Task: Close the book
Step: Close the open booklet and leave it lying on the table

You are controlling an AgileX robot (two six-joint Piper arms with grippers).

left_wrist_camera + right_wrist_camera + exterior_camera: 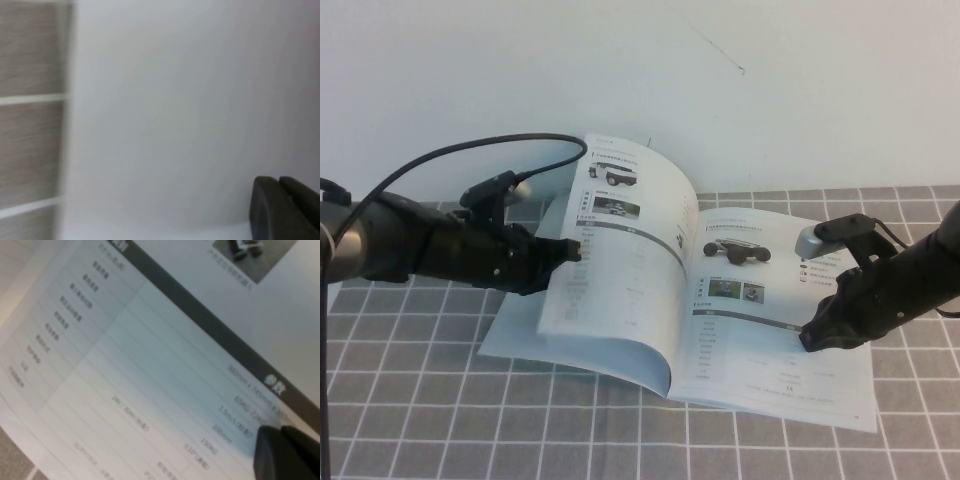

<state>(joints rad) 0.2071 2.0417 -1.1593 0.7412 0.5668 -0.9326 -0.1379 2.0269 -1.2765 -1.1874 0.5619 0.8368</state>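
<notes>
An open book (740,330) of white printed pages lies on the grid tablecloth. Its left stack of pages (620,260) stands raised and curls over toward the spine. My left gripper (572,250) is shut, its tips touching the outer edge of that raised stack. The left wrist view shows the blank white page (175,100) close in front of the left gripper (278,182). My right gripper (812,340) is shut and presses down on the flat right page (150,355). In the right wrist view, the right gripper (280,432) rests on the printed table.
The grey and white grid tablecloth (440,400) covers the table and also shows in the left wrist view (30,125). A white wall (770,90) rises just behind the book. A black cable (470,150) loops above my left arm.
</notes>
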